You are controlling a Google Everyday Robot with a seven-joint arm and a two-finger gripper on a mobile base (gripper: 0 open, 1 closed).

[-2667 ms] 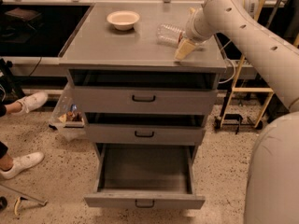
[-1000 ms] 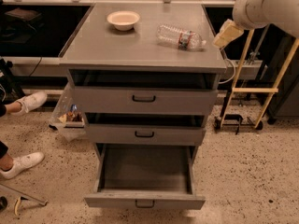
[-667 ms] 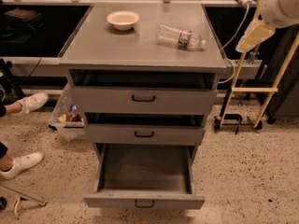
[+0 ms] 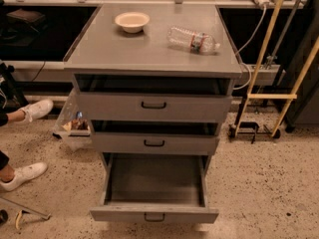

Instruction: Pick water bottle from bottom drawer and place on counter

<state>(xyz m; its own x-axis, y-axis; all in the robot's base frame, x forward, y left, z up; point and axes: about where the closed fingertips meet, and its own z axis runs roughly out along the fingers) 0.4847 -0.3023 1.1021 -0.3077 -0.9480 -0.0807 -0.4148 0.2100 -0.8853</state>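
The water bottle (image 4: pixel 193 39) lies on its side on the counter (image 4: pixel 149 49), toward the right rear, cap pointing right. The bottom drawer (image 4: pixel 154 183) is pulled fully open and its inside shows nothing in it. The gripper and the arm are out of view.
A cream bowl (image 4: pixel 132 21) sits on the counter's left rear. The two upper drawers (image 4: pixel 153 105) are slightly open. A yellow wooden frame (image 4: pixel 279 78) stands right of the cabinet. A person's white shoes (image 4: pixel 30 111) and a clear bin (image 4: pixel 75 126) are at the left.
The arm has drawn away to the right and left the view. The bottle stays lying on the counter where it was let go.
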